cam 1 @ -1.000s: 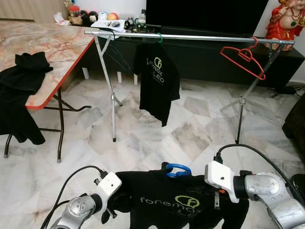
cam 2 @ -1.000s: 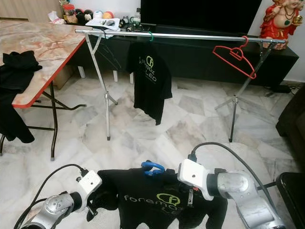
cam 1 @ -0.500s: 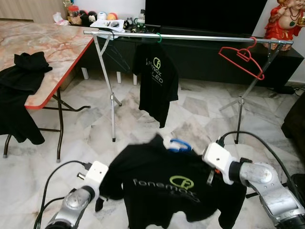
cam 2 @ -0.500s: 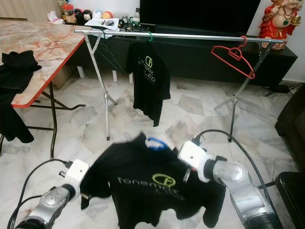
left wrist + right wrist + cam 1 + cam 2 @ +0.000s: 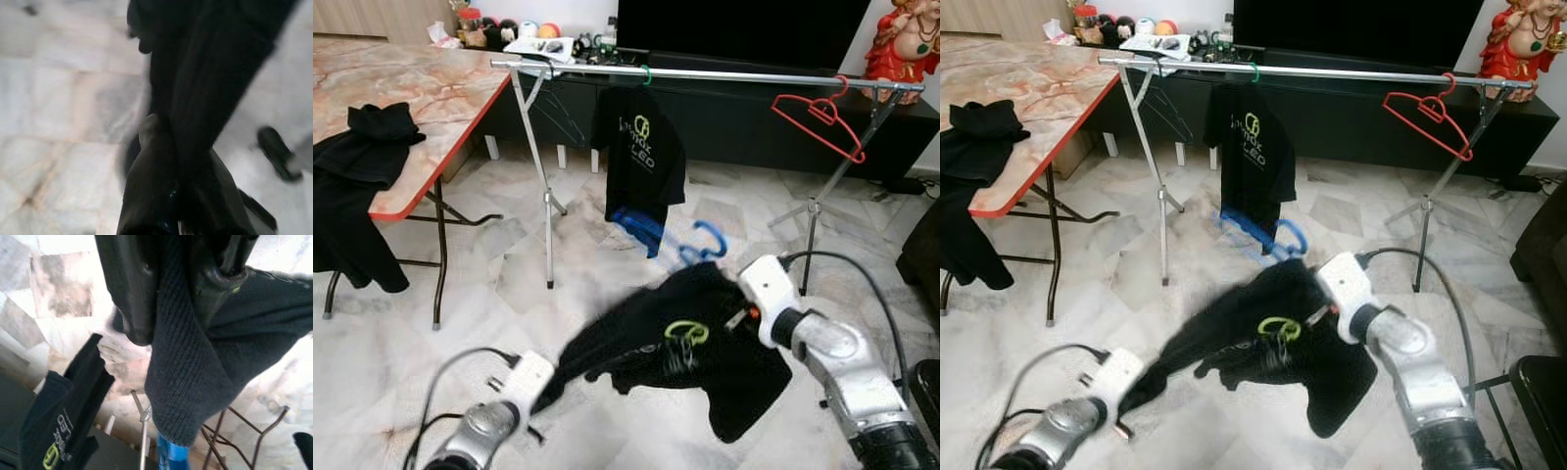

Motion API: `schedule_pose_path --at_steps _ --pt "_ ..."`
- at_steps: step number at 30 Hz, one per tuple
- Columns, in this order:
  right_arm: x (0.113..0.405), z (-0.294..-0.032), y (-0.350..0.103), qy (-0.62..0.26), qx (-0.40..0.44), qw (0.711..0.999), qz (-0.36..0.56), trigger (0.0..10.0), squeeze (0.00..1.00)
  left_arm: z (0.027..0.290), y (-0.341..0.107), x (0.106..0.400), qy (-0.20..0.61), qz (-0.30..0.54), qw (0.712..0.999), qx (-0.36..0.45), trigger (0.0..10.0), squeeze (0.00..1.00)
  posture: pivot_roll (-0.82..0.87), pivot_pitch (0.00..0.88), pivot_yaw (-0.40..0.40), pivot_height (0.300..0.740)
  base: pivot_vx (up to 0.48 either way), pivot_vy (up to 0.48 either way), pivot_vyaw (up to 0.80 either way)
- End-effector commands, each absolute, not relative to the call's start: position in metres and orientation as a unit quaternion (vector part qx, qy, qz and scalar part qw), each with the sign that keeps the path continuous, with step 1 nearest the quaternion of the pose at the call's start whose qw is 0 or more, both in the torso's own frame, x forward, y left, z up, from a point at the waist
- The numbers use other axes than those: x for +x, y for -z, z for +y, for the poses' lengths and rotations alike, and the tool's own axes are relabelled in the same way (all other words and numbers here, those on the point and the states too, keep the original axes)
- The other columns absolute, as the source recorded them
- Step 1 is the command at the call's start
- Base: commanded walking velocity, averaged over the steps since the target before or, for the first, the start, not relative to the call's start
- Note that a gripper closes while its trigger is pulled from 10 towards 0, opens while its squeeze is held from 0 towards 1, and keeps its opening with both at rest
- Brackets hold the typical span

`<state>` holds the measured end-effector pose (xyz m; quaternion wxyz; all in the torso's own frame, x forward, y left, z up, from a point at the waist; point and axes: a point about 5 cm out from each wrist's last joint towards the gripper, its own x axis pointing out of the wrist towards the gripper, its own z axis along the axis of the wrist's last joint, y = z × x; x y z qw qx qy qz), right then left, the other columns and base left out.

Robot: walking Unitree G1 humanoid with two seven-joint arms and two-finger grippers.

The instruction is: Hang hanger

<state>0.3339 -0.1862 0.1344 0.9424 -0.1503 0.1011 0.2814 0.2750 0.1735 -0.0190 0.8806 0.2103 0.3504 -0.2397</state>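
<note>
A black T-shirt (image 5: 685,343) with a green logo rides only partly on a blue hanger (image 5: 651,227), blurred by motion, whose hook (image 5: 708,238) points up toward the silver rail (image 5: 724,75). My right gripper (image 5: 171,313) is shut on the shirt's knitted collar (image 5: 186,362), raised at mid height below the rail. Low at the front, my left gripper (image 5: 546,397) is shut on the shirt's other end (image 5: 205,93), so the cloth stretches between both arms. Another black T-shirt (image 5: 641,157) hangs on the rail from a green hook (image 5: 645,74).
A bare red hanger (image 5: 818,117) hangs at the rail's right end. The rack's legs (image 5: 546,196) stand on the marble floor. A marble-topped table (image 5: 431,93) at the left carries black clothes (image 5: 362,162). A dark TV unit (image 5: 744,117) runs behind the rack.
My right gripper has risen and moved forward toward the rail with the shirt and blue hanger. The shirt now stretches slantwise down to my left gripper, which stays low.
</note>
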Motion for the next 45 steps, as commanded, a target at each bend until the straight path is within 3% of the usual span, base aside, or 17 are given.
schedule_pose_path --at_steps 1,3,6,7,8,10,11,12,13,18,23,28,33,42,43,44,45 --pt "0.342 -0.21 -0.164 -0.216 -0.135 0.966 0.049 0.0 0.0 0.191 0.039 0.248 0.262 0.422 0.838 0.226 0.0 0.0 -0.03 0.099 -0.053 0.721 0.0 0.0 0.0" --pt "0.34 -0.201 -0.161 -0.248 -0.134 0.958 0.051 0.0 0.0 0.184 0.036 0.25 0.31 0.408 0.824 0.244 0.0 0.0 -0.03 0.097 -0.056 0.721 0.0 0.0 0.0" --pt "0.336 -0.195 -0.158 -0.278 -0.144 0.948 0.054 0.0 0.0 0.184 0.029 0.258 0.3 0.38 0.839 0.247 0.0 0.0 -0.03 0.096 -0.057 0.721 0.0 0.0 0.0" --pt "0.334 -0.193 -0.156 -0.295 -0.154 0.941 0.06 0.0 0.0 0.186 0.024 0.264 0.275 0.368 0.856 0.237 1.2 0.0 -0.03 0.094 -0.058 0.721 0.0 0.0 0.0" --pt "0.33 -0.19 -0.151 -0.321 -0.169 0.929 0.072 0.0 0.0 0.189 0.019 0.27 0.257 0.347 0.868 0.247 7.3 0.0 -0.03 0.093 -0.059 0.721 0.0 0.0 0.0" --pt "0.327 -0.189 -0.148 -0.342 -0.18 0.918 0.084 0.0 0.0 0.19 0.014 0.274 0.254 0.327 0.872 0.259 7.3 0.0 -0.03 0.093 -0.059 0.721 0.0 0.0 0.0" --pt "0.321 -0.186 -0.141 -0.379 -0.207 0.897 0.098 0.0 0.0 0.19 0.007 0.279 0.255 0.297 0.883 0.26 10.0 0.19 -0.03 0.091 -0.059 0.721 0.0 0.0 0.0" --pt "0.321 -0.186 -0.141 -0.379 -0.207 0.897 0.098 0.0 0.0 0.19 0.007 0.279 0.255 0.297 0.883 0.26 10.0 0.19 -0.03 0.091 -0.059 0.721 0.0 0.0 0.0" --pt "0.316 -0.186 -0.135 -0.404 -0.225 0.879 0.115 0.0 0.0 0.188 0.003 0.28 0.273 0.28 0.886 0.249 10.0 1.0 -0.03 0.09 -0.061 0.721 0.0 0.0 0.0" --pt "0.312 -0.191 -0.121 -0.437 -0.275 0.842 0.154 0.0 0.0 0.188 -0.008 0.279 0.334 0.253 0.875 0.242 10.0 1.0 -0.03 0.084 -0.062 0.721 0.0 0.0 0.0" --pt "0.319 -0.191 -0.117 -0.427 -0.272 0.848 0.157 0.0 0.0 0.191 -0.021 0.275 0.402 0.255 0.85 0.228 10.0 1.0 -0.02 0.078 -0.063 0.721 0.0 0.0 0.0" --pt "0.313 -0.182 -0.11 -0.478 -0.263 0.823 0.158 0.0 0.0 0.185 -0.046 0.282 0.419 0.208 0.864 0.189 10.0 1.0 -0.01 0.07 -0.066 0.721 0.0 0.0 0.0" --pt "0.301 -0.179 -0.091 -0.539 -0.273 0.771 0.2 0.0 0.0 0.162 -0.08 0.289 0.468 0.147 0.859 0.147 10.0 1.0 -0.01 0.072 -0.072 0.721 0.0 0.0 0.0" --pt "0.298 -0.172 -0.074 -0.56 -0.27 0.751 0.222 0.0 0.0 0.142 -0.104 0.286 0.51 0.116 0.843 0.126 10.0 1.0 0.0 0.082 -0.071 0.721 0.0 0.0 0.0" --pt "0.299 -0.171 -0.074 -0.56 -0.269 0.752 0.219 0.0 0.0 0.141 -0.104 0.286 0.514 0.117 0.84 0.125 10.0 0.1 0.0 0.082 -0.071 0.721 0.0 0.0 0.0" --pt "0.3 -0.168 -0.076 -0.561 -0.268 0.754 0.213 0.0 0.0 0.141 -0.104 0.285 0.519 0.122 0.837 0.127 10.0 0.0 0.0 0.086 -0.069 0.721 0.0 0.0 0.0" --pt "0.3 -0.167 -0.076 -0.563 -0.266 0.753 0.211 0.0 0.0 0.141 -0.104 0.285 0.52 0.128 0.835 0.129 10.0 0.0 0.0 0.086 -0.069 0.721 0.0 0.0 0.0"
